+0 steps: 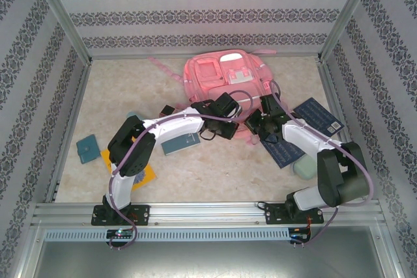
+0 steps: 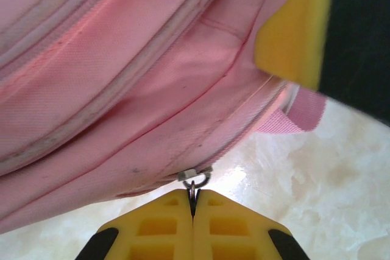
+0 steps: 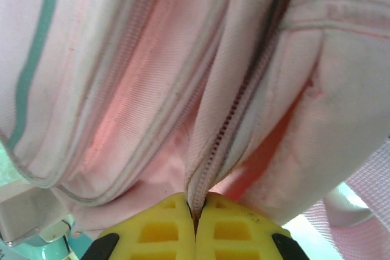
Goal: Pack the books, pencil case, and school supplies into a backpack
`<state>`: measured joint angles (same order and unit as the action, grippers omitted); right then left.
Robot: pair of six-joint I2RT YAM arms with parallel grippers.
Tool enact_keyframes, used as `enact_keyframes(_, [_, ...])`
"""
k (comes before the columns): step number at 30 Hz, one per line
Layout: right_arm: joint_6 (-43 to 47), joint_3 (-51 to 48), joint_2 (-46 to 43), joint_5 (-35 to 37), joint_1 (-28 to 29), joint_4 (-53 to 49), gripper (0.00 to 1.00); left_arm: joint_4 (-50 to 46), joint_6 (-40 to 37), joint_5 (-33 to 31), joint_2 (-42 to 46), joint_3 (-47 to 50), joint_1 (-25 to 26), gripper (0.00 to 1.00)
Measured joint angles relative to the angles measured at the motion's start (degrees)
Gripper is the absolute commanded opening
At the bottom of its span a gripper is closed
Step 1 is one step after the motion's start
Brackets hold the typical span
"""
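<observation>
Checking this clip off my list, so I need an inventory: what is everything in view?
backpack: one, pink, far middle
zipper pull: one, metal, backpack's near edge
navy books: two, navy, right side, one partly under right arm
grey-teal book: one, grey-teal, middle
yellow book: one, yellow, near left, partly under left arm
small case: one, teal, left side
small item: one, pale green, near right
table: one, beige marbled, under everything
left claw: one, yellow, shut on zipper pull
right claw: one, yellow, shut on backpack's zipper seam

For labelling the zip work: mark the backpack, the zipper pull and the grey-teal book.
backpack [image 1: 203, 75], top external view, pink front pocket.
zipper pull [image 2: 194, 181], left wrist view, metal ring.
grey-teal book [image 1: 180, 143], top external view, middle of cover.
</observation>
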<state>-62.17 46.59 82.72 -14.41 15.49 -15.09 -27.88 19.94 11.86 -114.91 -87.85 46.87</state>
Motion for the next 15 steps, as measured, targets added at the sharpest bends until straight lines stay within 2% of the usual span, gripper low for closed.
enact_keyframes(8, [6.5, 2.0, -2.0, -0.7, -6.8, -5.0, 0.0, -0.5, -0.7, -4.2, 0.2, 0.5, -1.5, 0.0])
enact_keyframes(15, [12.4, 5.6, -4.0, -1.6, -11.8, -9.1, 0.0, -4.0, -2.5, -7.6, 0.2, 0.2, -7.4, 0.0])
